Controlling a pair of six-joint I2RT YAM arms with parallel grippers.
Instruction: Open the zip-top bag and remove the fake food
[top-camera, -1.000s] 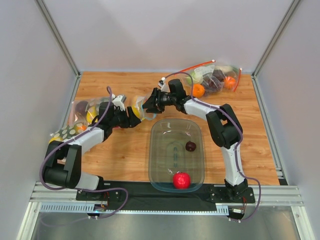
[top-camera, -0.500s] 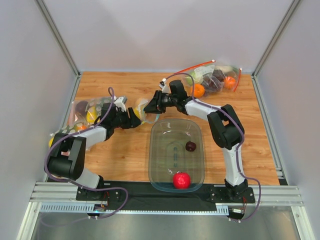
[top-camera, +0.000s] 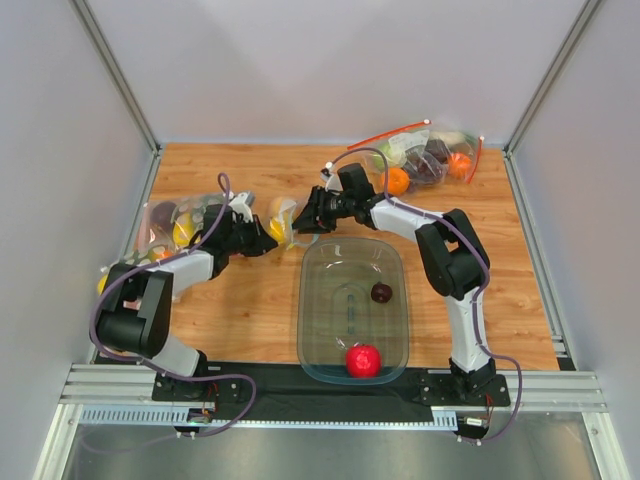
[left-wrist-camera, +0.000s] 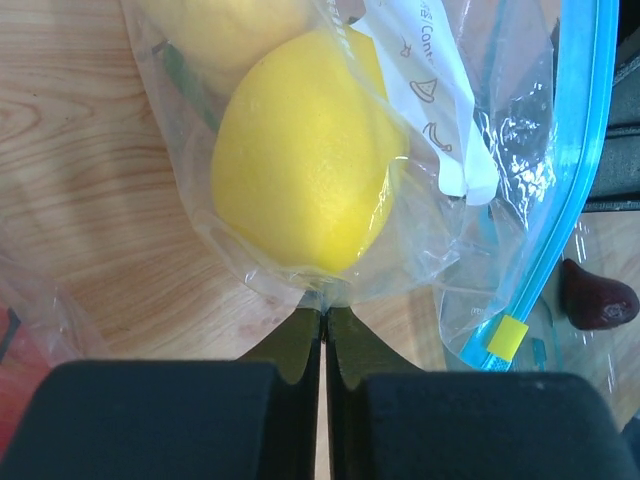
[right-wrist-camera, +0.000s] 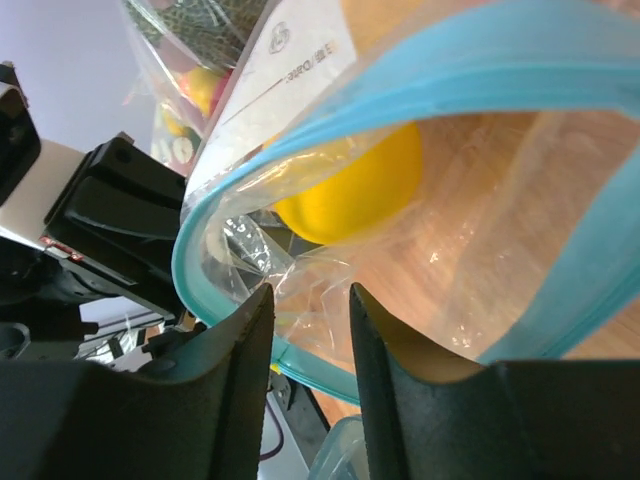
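The zip-top bag (top-camera: 281, 219) lies between my two grippers, and its light-blue zip strip (right-wrist-camera: 400, 85) is parted into a wide loop. My left gripper (left-wrist-camera: 323, 310) is shut on the bag's bottom edge, just below the yellow lemon (left-wrist-camera: 305, 160) inside. A second yellow fruit (left-wrist-camera: 225, 25) lies behind the lemon. My right gripper (right-wrist-camera: 308, 292) stands at the bag's mouth with its jaws apart. Loose film sits between them, and a yellow fruit (right-wrist-camera: 350, 190) lies deeper inside. The red apple (top-camera: 363, 360) and the dark plum (top-camera: 381, 292) rest in the clear tub (top-camera: 320, 330).
A larger clear bag with red zip strips (top-camera: 430, 155) holds an orange and other fruit at the back right. Another bag of fruit (top-camera: 168, 228) lies at the left by the left arm. The tub stands just in front of both grippers.
My left gripper has closed on the bag's bottom edge. The right gripper's jaws have shifted a little at the bag's mouth. The tub and its fruit have not moved.
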